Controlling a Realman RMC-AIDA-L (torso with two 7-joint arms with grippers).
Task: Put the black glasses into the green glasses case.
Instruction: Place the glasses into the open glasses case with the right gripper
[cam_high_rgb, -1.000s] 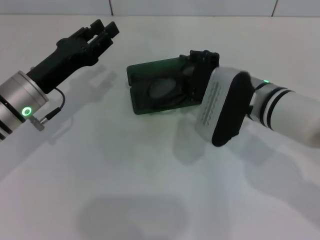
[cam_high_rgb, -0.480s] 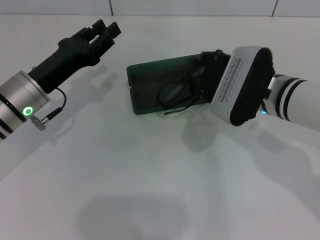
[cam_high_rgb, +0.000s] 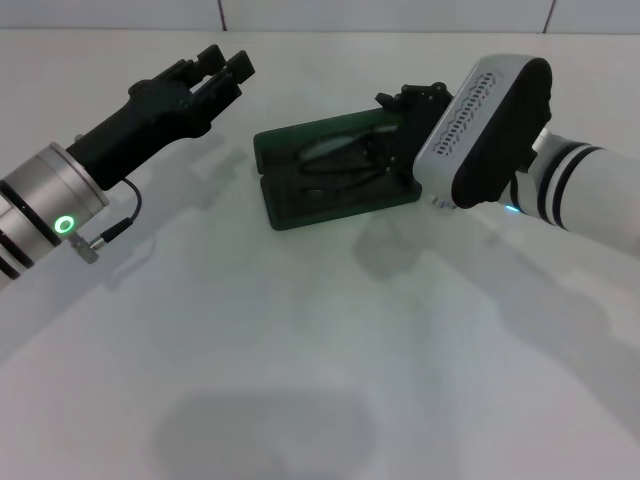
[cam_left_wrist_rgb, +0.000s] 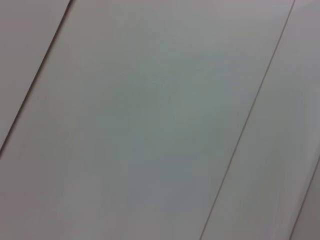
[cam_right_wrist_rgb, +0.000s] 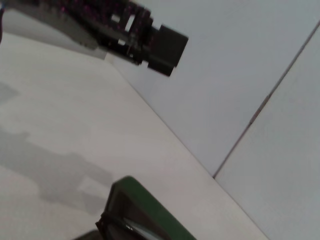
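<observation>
The green glasses case (cam_high_rgb: 290, 205) lies open on the white table, lid tilted back. The black glasses (cam_high_rgb: 335, 165) lie inside it, across the tray. My right gripper (cam_high_rgb: 412, 105) hovers just over the case's right end, apart from the glasses; its wrist housing hides most of it. My left gripper (cam_high_rgb: 226, 66) is open and empty, held in the air to the left of the case and a little behind it. In the right wrist view a corner of the case (cam_right_wrist_rgb: 150, 210) with a lens (cam_right_wrist_rgb: 122, 226) shows, and the left gripper (cam_right_wrist_rgb: 165, 45) farther off.
The white table (cam_high_rgb: 300, 340) stretches in front of the case. A tiled wall (cam_high_rgb: 400, 15) rises right behind the table's back edge; the left wrist view shows only that wall (cam_left_wrist_rgb: 160, 120).
The right gripper has barely moved and is still over the case's right end. The glasses, earlier tilted with a temple sticking out, now lie in the case. The left gripper has shifted slightly right.
</observation>
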